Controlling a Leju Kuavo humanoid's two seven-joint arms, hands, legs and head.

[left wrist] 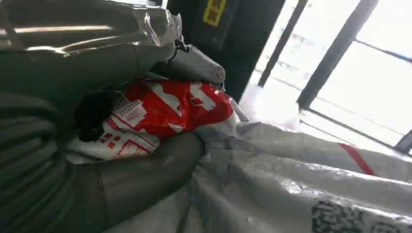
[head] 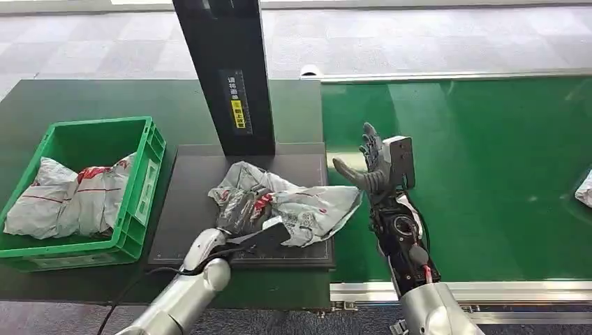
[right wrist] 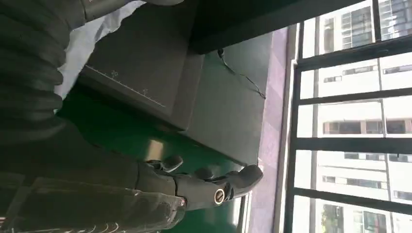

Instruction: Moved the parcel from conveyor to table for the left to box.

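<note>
i see the parcel point(head: 290, 202), a crumpled grey bag with red print, lying on the dark pad point(head: 188, 202) on the bench point(head: 84, 98), at the foot of the black post point(head: 227, 70). my left hand point(head: 244, 209) is on it, and in the left wrist view the thumb point(left wrist: 145, 170) and fingers point(left wrist: 194, 65) clamp a red-printed fold. my right hand point(head: 370, 167) hangs over the green conveyor point(head: 489, 174) just beside the parcel, fingers apart, holding nothing. a green crate point(head: 143, 181) with more bags stands on the bench's left. another bag point(head: 585, 190) lies far along the conveyor.
</note>
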